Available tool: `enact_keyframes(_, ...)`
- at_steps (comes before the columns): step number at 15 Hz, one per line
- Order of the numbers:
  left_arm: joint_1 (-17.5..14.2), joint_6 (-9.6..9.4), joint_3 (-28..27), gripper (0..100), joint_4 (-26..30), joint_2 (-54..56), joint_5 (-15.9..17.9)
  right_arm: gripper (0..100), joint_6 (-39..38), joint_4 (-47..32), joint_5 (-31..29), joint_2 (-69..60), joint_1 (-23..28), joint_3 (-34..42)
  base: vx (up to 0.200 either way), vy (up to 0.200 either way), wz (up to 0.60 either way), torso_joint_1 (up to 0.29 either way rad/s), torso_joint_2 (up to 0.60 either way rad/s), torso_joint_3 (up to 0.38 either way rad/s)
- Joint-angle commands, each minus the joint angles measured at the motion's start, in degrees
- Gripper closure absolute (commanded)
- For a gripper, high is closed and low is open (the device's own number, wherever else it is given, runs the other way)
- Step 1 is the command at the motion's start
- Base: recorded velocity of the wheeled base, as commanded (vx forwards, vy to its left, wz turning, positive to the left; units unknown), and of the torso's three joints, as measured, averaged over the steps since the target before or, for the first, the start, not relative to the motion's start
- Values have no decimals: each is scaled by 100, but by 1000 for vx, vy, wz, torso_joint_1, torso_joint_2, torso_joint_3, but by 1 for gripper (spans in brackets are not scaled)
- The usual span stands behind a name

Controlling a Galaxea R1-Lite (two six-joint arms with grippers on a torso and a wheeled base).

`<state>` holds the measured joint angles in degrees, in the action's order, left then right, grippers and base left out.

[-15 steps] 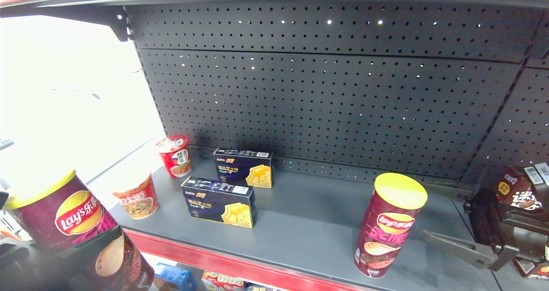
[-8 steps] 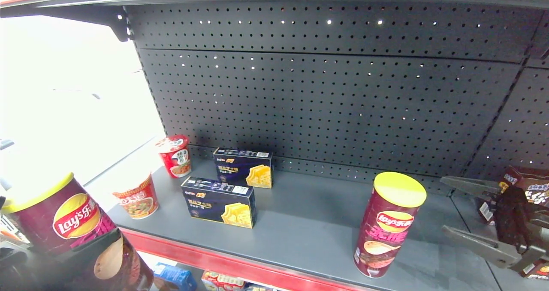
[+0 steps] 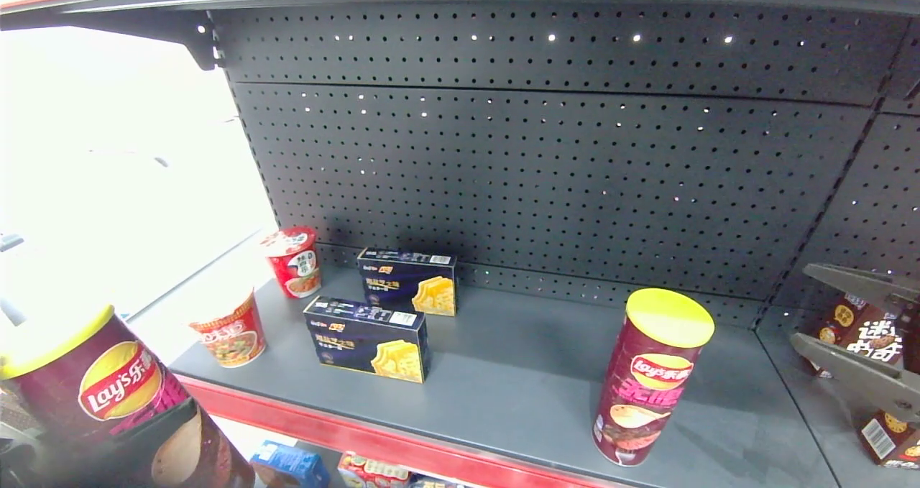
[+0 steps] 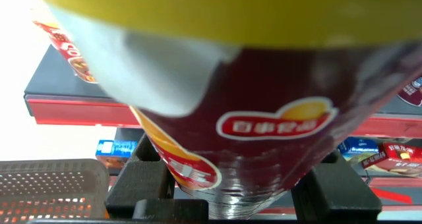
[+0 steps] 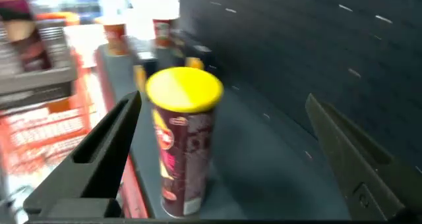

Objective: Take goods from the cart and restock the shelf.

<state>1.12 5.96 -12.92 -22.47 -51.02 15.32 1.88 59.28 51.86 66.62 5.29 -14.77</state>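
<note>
shelved: one chip can point(image 3: 654, 376), upright, near right.
right gripper point(image 3: 801, 305): jaws apart, empty.
left gripper point(image 4: 237, 194): clamped on second can point(image 3: 108, 394), not yet shelved.

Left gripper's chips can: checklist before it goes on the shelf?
1. Grip: left gripper is shut on the held chips can: ok.
2. Can upright: it leans in the head view: not ok.
3. Free spot: there is bare shelf between the dark blue boxes and the standing chips can: ok.
4. Right gripper out of the way: it is open, to the right of the standing chips can and apart from it: ok.
5. Held can's base higher than the shelf's front lip: cannot tell.
</note>
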Motion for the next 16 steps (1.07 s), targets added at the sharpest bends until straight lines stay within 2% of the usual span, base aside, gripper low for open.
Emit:
enact_keyframes(1,2,2,18,100,-12,66,6,0,-3,-1042,-888,-1239,-336,27,0,0,0,0,0,0)
enact_keyframes(4,-7,2,-35,100,-30,180,-21,0,6,-2316,-1916,-2171,-380,-52,0,0,0,0,0,0)
enact_keyframes(7,2,10,9,100,-3,505,-29,0,14,-3169,-2997,-3173,-345,27,0,0,0,0,0,0)
enact_keyframes(11,-7,10,18,100,6,646,-38,0,6,-4759,-3481,-4482,-160,19,0,0,0,0,0,0)
enact_keyframes(15,-7,10,0,100,146,848,-91,0,14,-6359,-4606,-5801,200,133,0,0,0,0,0,0)
enact_keyframes(16,2,2,-35,100,216,909,-91,0,32,-6535,-4711,-6047,253,177,0,0,0,0,0,0)
